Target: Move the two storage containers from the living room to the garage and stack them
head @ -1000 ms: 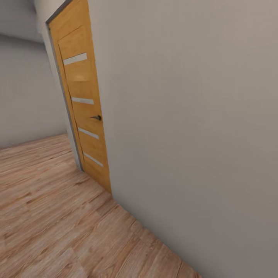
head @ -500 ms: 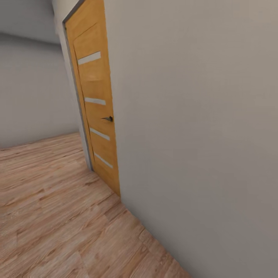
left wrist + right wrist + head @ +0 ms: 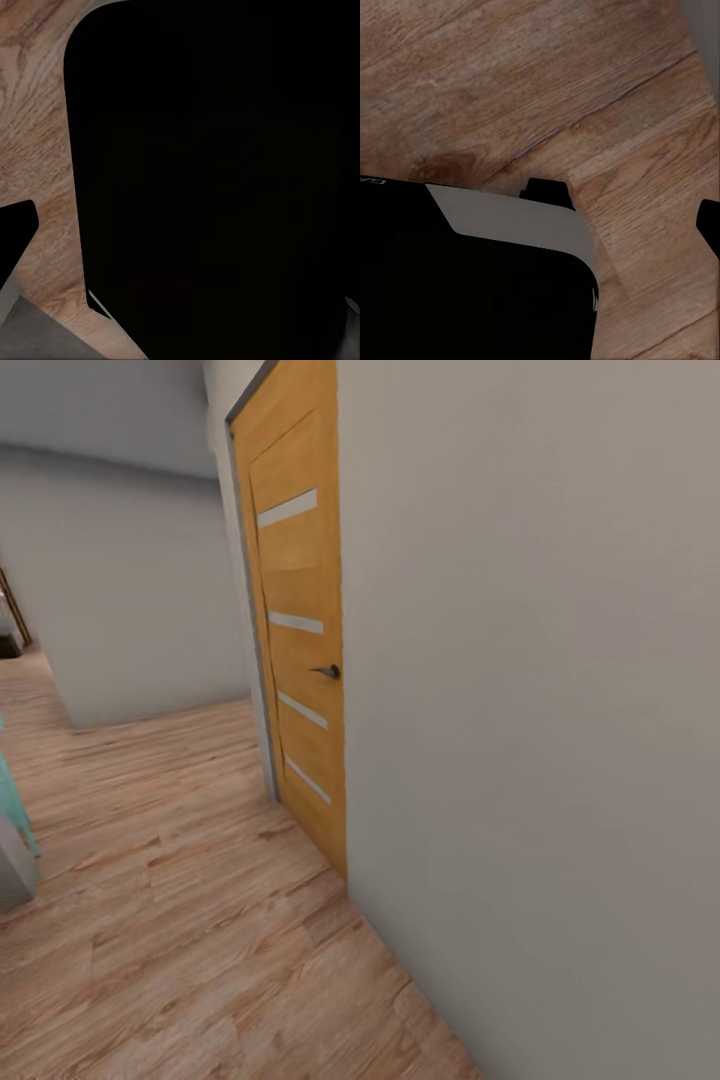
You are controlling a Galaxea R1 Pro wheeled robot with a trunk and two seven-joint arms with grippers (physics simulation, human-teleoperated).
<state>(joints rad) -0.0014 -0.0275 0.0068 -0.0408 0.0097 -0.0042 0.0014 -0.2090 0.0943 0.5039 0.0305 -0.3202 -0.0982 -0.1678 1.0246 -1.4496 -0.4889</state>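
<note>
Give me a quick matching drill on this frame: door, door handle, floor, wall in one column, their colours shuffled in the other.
Things:
1. door
2. door handle
3. floor
4. wall

Colours:
A. pale grey-white
B. orange wood with pale horizontal strips
C. dark metal
D. light brown wood planks

Pairs: 1-B, 2-C, 3-D, 4-A
</note>
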